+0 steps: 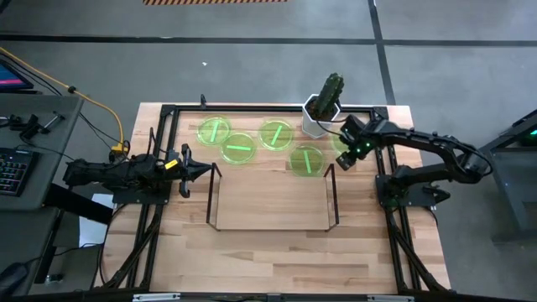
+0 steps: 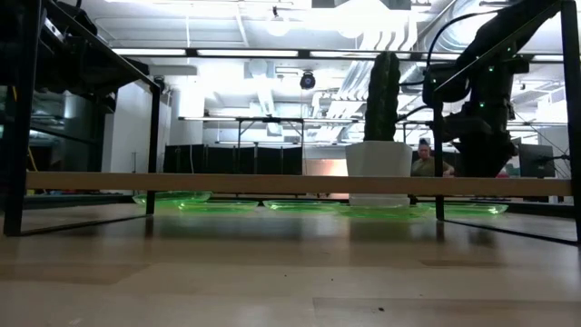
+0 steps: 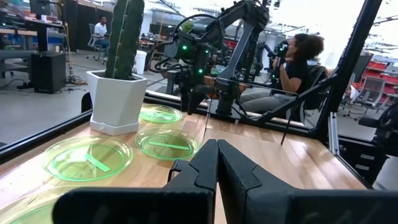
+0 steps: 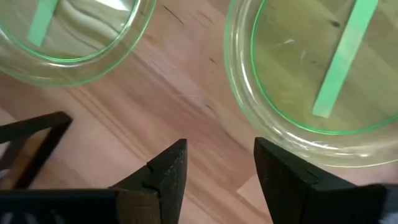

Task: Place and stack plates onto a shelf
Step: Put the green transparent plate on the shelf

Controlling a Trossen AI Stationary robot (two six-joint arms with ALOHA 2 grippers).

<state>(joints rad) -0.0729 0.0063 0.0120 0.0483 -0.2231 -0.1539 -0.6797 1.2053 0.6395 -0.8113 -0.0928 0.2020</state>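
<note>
Shelf [image 1: 268, 197]: sits in the middle of the table, nearest the front edge; its wood-coloured top is bare, so no plate is stacked yet.
Left gripper [image 1: 204, 171]: just off the shelf's left end frame, fingers pressed together with nothing between them; it looks parked there, waiting out of the way.
Plates: five green discs lie flat on the table in a loose row just behind the shelf, all still to be moved.
Nearest plate [image 1: 307, 159]: just behind the shelf's right rear corner, likely a handy next pick.
Right gripper [image 1: 346, 151]: beyond the shelf's right rear corner, pointing down over the rightmost plate [image 4: 323, 74]; its fingers [image 4: 166, 171] stand narrowly apart, empty, above bare wood just beside that plate's rim, probably lining up to pinch the edge.
Remaining plates: [image 1: 238, 148], [image 1: 214, 130] and [image 1: 276, 133], further behind the shelf, left of centre.
Cactus [image 1: 329, 96]: in a white pot behind the shelf's right end, close to the right arm's reach, so it could be bumped.
</note>
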